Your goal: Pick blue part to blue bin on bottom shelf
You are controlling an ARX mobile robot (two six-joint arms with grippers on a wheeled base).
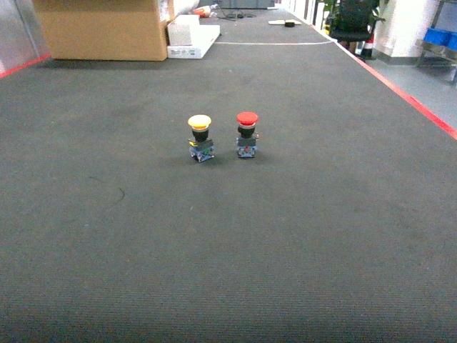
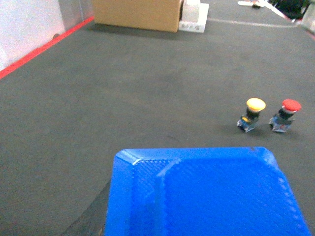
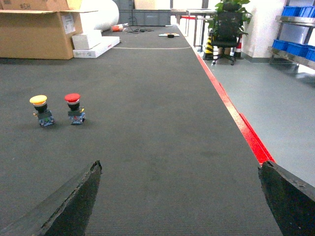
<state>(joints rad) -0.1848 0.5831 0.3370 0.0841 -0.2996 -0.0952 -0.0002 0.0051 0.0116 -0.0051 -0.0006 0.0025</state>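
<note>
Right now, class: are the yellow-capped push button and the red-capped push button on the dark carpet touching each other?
Apart. The head view shows a strip of dark carpet between the yellow-capped push button and the red-capped push button.

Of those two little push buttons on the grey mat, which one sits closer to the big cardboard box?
The yellow-capped button. It stands on the left of the pair, on the cardboard box's side; the red-capped button stands to its right.

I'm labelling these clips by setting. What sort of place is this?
Probably a workshop or warehouse floor: dark carpeted lane edged with red floor tape, a big cardboard box at the far end, and blue storage bins on a metal rack beside a grey hard floor.
</note>
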